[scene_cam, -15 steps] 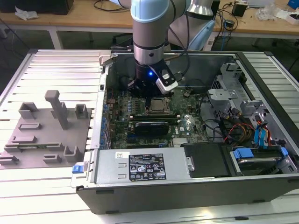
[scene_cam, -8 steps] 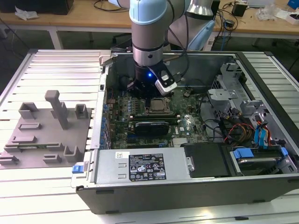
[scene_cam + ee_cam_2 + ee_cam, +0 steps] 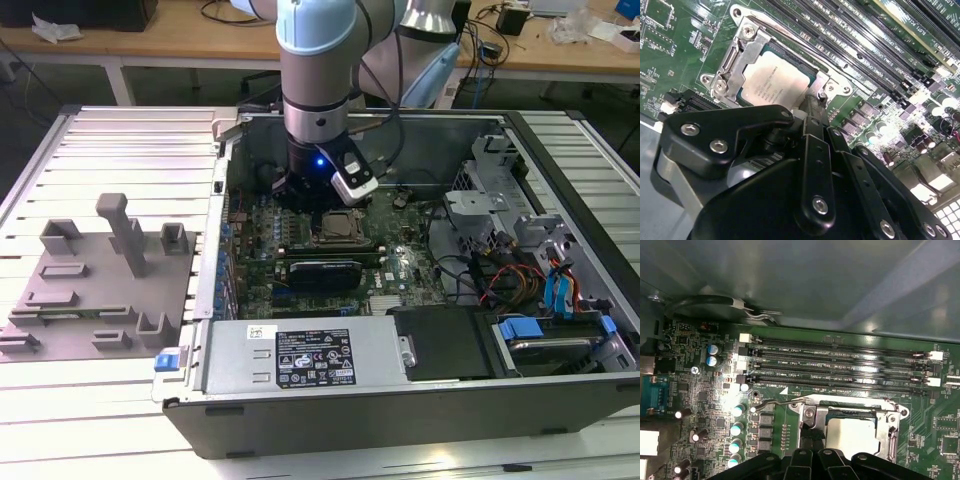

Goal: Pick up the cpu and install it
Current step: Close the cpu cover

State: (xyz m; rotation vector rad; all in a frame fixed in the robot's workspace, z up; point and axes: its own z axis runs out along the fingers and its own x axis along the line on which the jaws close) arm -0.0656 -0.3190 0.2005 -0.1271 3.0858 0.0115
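The cpu (image 3: 772, 82), a flat silvery square chip, lies seated inside the metal socket frame (image 3: 747, 47) on the green motherboard (image 3: 400, 265) of the open computer case. It also shows in the first wrist view, cpu (image 3: 850, 432), and in the exterior view, cpu (image 3: 338, 224). My black gripper (image 3: 814, 102) is shut, its fingertips together at the edge of the socket frame beside the chip, with nothing between them. In the first wrist view the gripper (image 3: 812, 437) comes down at the socket's corner, near the thin wire lever (image 3: 775, 401).
Memory slots (image 3: 840, 365) run alongside the socket. Case walls (image 3: 225, 200) enclose the board. A power supply (image 3: 310, 355) lies at the case's front, and drive cages and cables (image 3: 520, 280) at the exterior view's right. A grey fixture (image 3: 100, 290) sits outside at the left.
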